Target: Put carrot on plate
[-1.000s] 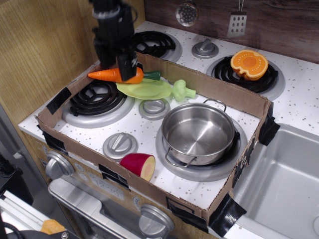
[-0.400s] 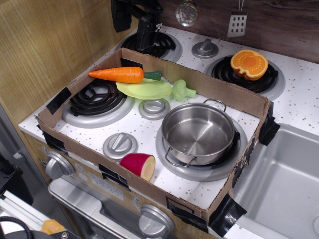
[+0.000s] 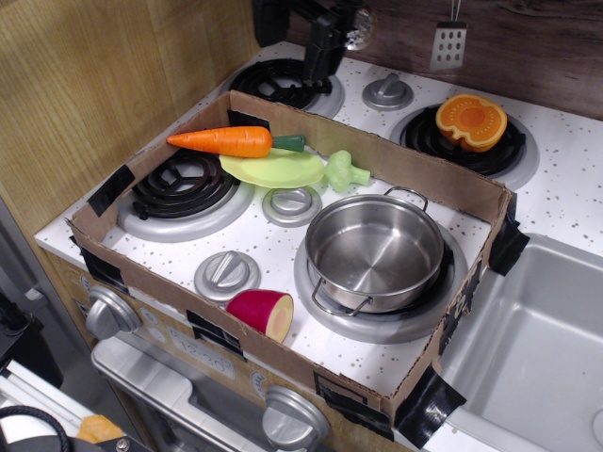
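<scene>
Toy stovetop: carrot (image 3: 224, 141) across plate (image 3: 278, 169) (gripper (image 3: 322, 52) away)

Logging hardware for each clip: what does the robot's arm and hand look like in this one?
Only the lower part shows, at the top edge. The hand is matte black and blocky, narrowing downward, above the back-left burner. The arm behind it is black too, with a darker bulk at upper left. No cables, labels or coloured markings are readable; the fingers are too dark to tell apart.

A play kitchen: a toy stove (image 3: 283, 235) with black burners (image 3: 184, 186) and silver knobs (image 3: 227, 273), a sink (image 3: 528, 358) on the right, utensils (image 3: 449, 42) hanging on the far wall.
</scene>
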Tool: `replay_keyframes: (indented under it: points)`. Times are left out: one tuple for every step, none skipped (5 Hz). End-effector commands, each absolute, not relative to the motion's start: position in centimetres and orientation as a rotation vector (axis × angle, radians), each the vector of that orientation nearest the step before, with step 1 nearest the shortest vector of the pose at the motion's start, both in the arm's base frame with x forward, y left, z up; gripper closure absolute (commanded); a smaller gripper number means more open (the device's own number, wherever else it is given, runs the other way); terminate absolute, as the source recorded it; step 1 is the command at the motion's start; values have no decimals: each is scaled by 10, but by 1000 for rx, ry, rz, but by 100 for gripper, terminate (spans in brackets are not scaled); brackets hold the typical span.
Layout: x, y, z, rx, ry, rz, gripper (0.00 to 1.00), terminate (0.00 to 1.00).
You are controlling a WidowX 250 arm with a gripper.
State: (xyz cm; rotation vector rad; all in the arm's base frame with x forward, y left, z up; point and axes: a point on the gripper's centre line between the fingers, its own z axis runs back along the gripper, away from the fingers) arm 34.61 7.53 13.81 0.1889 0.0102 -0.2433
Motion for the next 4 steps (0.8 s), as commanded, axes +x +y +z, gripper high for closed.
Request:
replay_keyframes:
  points:
    - [346, 77, 163, 214, -67, -226, 0, 0]
    - [346, 77, 163, 214, -67, -226, 0, 0]
    - [346, 77, 163, 214, -67, -226, 0, 0]
    - [346, 77, 163, 214, -67, -226, 0, 100]
